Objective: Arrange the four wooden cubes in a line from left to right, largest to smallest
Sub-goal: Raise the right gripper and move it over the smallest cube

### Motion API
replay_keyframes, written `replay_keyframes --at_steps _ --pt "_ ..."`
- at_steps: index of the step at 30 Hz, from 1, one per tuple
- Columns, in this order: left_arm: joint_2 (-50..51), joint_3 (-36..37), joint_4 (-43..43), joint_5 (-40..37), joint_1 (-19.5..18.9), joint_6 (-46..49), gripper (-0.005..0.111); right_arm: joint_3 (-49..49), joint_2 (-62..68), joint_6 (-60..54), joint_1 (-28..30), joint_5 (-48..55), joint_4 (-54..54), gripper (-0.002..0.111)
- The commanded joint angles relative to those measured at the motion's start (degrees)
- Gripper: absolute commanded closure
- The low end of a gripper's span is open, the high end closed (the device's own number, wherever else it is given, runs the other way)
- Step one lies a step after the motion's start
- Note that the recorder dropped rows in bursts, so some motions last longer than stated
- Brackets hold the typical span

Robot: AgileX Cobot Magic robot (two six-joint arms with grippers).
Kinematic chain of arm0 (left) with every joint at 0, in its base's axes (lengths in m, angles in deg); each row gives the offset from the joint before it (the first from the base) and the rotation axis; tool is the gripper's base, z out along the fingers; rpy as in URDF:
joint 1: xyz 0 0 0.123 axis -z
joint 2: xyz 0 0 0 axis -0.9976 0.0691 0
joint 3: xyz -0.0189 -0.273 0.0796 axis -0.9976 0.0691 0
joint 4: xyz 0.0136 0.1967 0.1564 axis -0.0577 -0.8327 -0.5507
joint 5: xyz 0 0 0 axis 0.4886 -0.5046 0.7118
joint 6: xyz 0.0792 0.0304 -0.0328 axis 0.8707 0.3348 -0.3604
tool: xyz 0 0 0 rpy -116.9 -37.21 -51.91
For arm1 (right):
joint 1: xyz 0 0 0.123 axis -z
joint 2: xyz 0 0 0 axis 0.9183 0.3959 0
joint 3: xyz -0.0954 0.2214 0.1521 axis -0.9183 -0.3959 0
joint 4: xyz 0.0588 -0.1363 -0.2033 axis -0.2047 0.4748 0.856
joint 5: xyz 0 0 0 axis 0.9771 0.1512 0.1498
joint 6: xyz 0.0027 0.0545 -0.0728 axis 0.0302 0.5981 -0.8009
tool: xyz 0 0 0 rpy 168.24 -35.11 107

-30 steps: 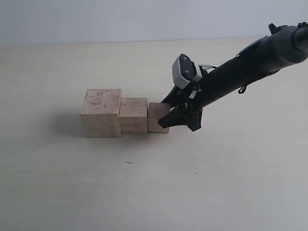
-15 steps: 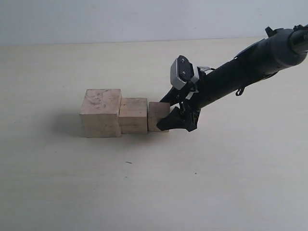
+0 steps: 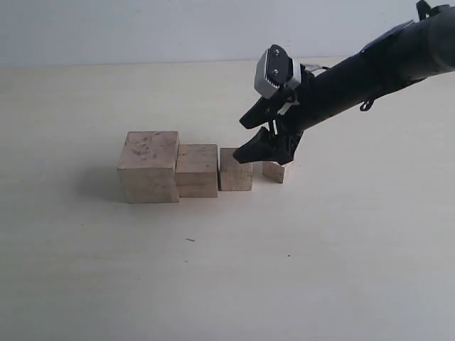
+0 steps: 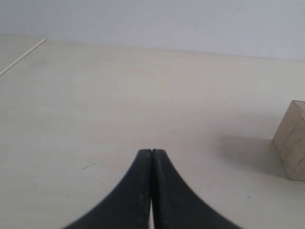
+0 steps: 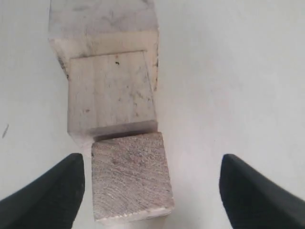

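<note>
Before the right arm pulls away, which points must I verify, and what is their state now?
1. Order, left to right: largest cube, second cube, third cube, smallest cube: ok.
2. Right gripper open, holding nothing: ok.
3. Its fingers clear of the smallest cube's sides: ok.
4. Smallest cube touching the third cube: not ok, a slight gap.
5. Left gripper shut, away from the row: ok.
</note>
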Motion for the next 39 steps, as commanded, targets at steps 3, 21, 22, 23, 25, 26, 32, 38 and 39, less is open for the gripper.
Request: replay_keyframes --at_steps 3,21,22,23,25,26,32,38,39 --pt "-0.4 0.0 0.1 0.6 0.1 0.0 0.107 -0.1 -7.4 8.2 0.1 0.9 6.5 0.034" --pt "-0.4 0.0 0.1 0.6 0.1 0.0 0.107 -0.1 -10.8 49.5 0.1 -8.7 36.5 0.035" --pt "-0.4 0.0 0.1 0.6 0.1 0.0 0.107 -0.1 -10.6 50.2 0.1 -9.1 36.7 0.035" --pt "-0.4 0.0 0.1 0.6 0.1 0.0 0.107 -0.1 -10.5 50.7 0.1 -9.1 36.9 0.035" --pt "-0.4 0.0 0.1 0.6 0.1 0.0 0.107 -0.1 -9.7 50.9 0.1 -9.2 36.8 0.035" --pt "-0.4 0.0 0.1 0.6 0.1 0.0 0.107 -0.1 -9.4 50.9 0.1 -9.2 36.8 0.035" --pt "-0.4 0.0 0.1 0.6 0.1 0.0 0.107 -0.1 -7.4 50.9 0.1 -9.2 34.2 0.035" --pt "-0.4 0.0 0.1 0.6 0.1 0.0 0.107 -0.1 -5.3 50.9 0.1 -9.0 32.6 0.035" --pt "-0.4 0.0 0.1 0.6 0.1 0.0 0.107 -0.1 -5.2 50.9 0.1 -9.0 31.6 0.035"
